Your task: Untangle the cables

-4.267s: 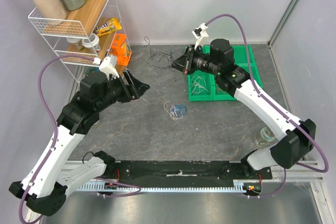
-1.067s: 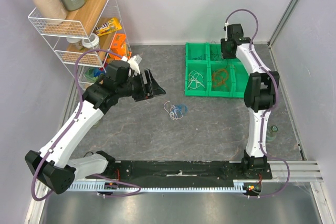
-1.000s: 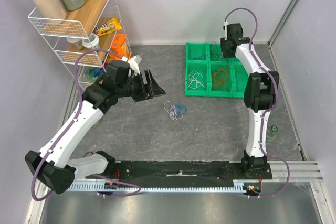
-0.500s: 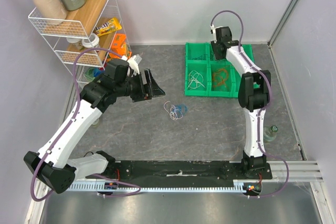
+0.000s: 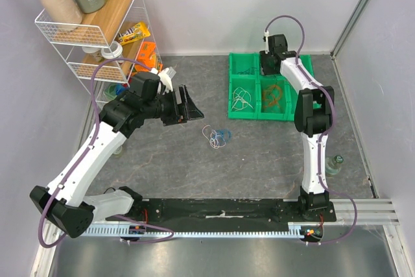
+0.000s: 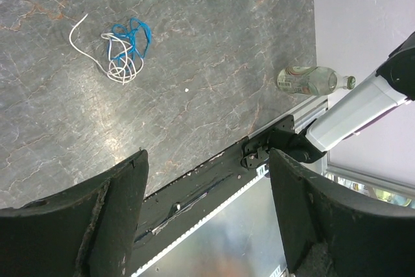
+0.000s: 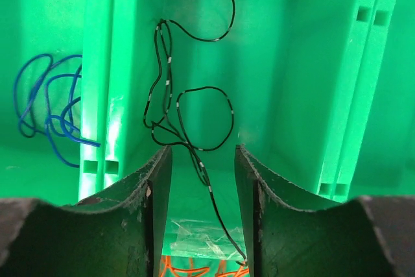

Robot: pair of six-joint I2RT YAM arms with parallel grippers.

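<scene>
Left gripper [image 6: 207, 173]: fingers wide apart, empty, above table [image 5: 259, 154] | Right gripper [image 7: 200, 160]: fingers apart, over green bin [image 7: 311, 63], black cable [image 7: 188, 108] in compartment below | Blue-white cable bunch [image 5: 216, 136]: loose mid-table.

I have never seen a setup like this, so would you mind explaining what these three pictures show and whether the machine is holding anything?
These are two robot arms bolted at the near edge of a table, each ending in a two-finger gripper. The wide picture looks down from above and behind them; the other two come from cameras on the wrists. The left gripper hangs open above it; its camera sees a tangle of white and blue cables and a bottle. The right gripper is open over a green bin, looking into a compartment with a black cable; a blue cable lies in the next one. Neither gripper holds anything.
</scene>
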